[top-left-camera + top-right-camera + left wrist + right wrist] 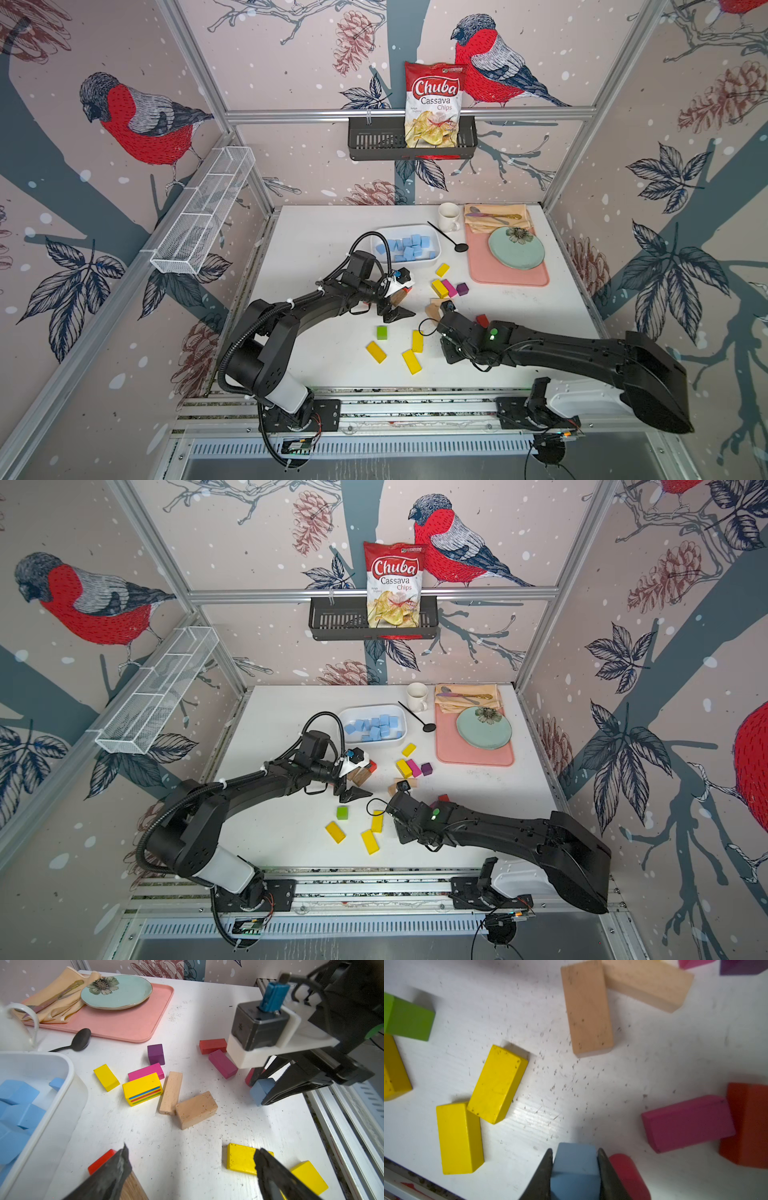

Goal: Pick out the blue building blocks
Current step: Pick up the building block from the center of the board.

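I am standing at a robot test booth in a lab, not a real home. Aluminium bars point(291, 114) hold walls of bird wallpaper point(141, 120). Two black robot arms point(561, 347) are bolted to a rail point(415, 409) at a white table point(316, 232). A chips bag point(434, 104), a cup point(449, 217) and a plate point(517, 249) look like props.

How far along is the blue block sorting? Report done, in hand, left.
Done: a pile of blue blocks lies in the white bin. In hand: the right gripper is shut on one blue block; the left gripper is open and empty. Left: drop that one in the bin; no other loose blue block shows, though the arms hide some table.
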You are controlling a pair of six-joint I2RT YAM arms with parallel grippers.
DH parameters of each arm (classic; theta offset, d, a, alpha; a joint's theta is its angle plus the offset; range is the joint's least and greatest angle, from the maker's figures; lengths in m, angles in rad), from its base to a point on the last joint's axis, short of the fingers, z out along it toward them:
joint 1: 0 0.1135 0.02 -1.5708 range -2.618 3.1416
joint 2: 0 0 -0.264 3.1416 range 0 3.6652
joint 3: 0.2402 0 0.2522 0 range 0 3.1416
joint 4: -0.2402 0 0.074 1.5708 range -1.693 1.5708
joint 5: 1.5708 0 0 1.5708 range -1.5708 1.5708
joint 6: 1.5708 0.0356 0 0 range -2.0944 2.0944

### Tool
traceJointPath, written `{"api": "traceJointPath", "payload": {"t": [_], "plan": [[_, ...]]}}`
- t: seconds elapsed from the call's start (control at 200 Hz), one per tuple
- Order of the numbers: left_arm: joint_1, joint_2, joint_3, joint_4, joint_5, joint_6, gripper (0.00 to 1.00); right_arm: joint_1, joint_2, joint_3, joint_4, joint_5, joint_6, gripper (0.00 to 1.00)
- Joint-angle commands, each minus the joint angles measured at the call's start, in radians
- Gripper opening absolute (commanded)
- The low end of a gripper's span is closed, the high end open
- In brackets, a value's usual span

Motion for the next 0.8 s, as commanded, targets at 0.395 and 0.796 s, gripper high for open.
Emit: {"api": "traceJointPath", "payload": {"t": [0.395, 0.796], "plan": [[0.032, -0.152, -0.158, 0.392, -0.275, -0.243, 0.96, -0.323, 0.128, 0.250, 0.138, -0.047, -0.283, 0.17], [0.049, -0.203, -0.245, 0.554, -0.416, -0.347, 0.96, -0.414, 0.444, 0.620, 0.159, -0.094, -0.390, 0.17]]}}
